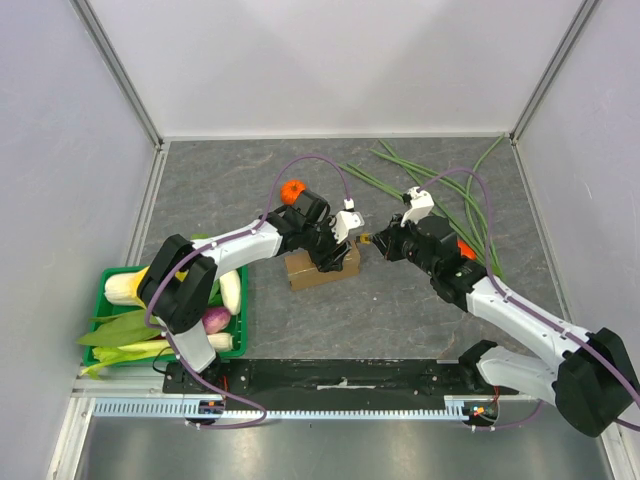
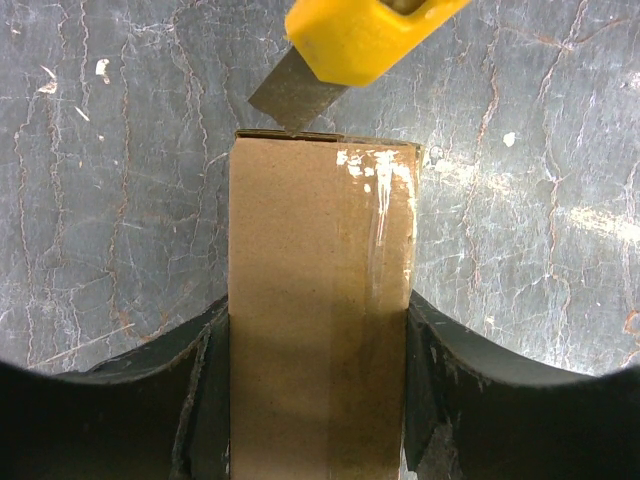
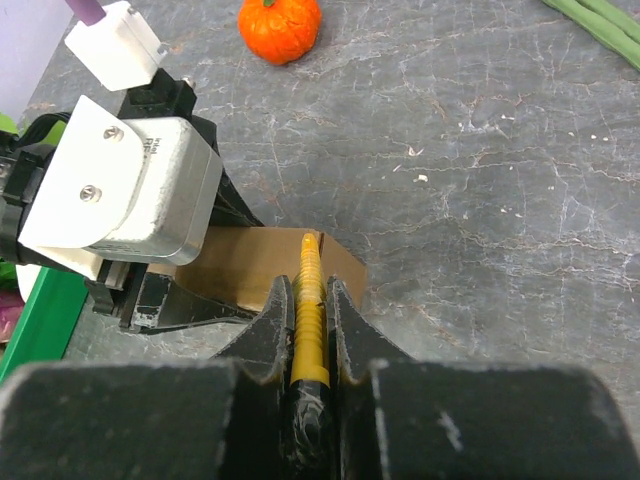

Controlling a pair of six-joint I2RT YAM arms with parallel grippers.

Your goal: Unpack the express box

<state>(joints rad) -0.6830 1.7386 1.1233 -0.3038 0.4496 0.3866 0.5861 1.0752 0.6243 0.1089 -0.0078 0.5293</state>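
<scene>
The express box [image 1: 322, 268], a plain brown carton with clear tape along its top, lies on the grey table. My left gripper [image 1: 335, 255] comes down on it from above. In the left wrist view its black fingers [image 2: 428, 370] press both long sides of the express box [image 2: 320, 300]. My right gripper [image 3: 308, 300] is shut on a yellow utility knife [image 3: 310, 285]. The knife's grey blade [image 2: 290, 95] touches the far top edge of the box at its end seam. From above, the right gripper [image 1: 385, 243] stands just right of the box.
A green crate [image 1: 104, 283] with corn, leafy greens and other vegetables stands at the near left. A small orange pumpkin-like fruit [image 1: 291, 190] sits behind the box. Long green beans [image 1: 440, 200] lie spread over the far right of the table.
</scene>
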